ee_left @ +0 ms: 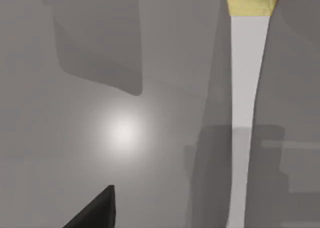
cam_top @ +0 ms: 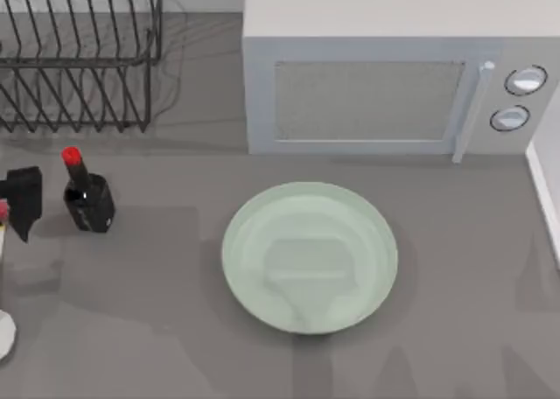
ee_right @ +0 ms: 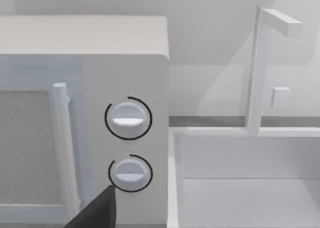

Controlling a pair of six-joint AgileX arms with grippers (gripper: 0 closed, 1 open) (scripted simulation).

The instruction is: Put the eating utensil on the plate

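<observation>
The white spoon (ee_left: 245,108) lies on the grey table at the far left edge. Its yellow ornament (ee_left: 250,5) shows in the left wrist view, and its bowl (cam_top: 3,333) shows at the edge of the top view. My left gripper (cam_top: 22,213) hovers over the handle's ornament end, open and holding nothing. One of its dark fingertips (ee_left: 97,210) stands well apart from the handle. The pale green plate (cam_top: 254,215) sits empty in the table's middle, far to the right of the spoon. One dark fingertip (ee_right: 97,210) of my open right gripper faces the microwave's knobs.
A dark bottle with a red cap (cam_top: 87,198) stands just right of my left gripper. A wire dish rack (cam_top: 79,58) is at the back left and a white microwave (cam_top: 385,75) behind the plate. A white sink (ee_right: 250,188) with a faucet (ee_right: 257,68) is at the right.
</observation>
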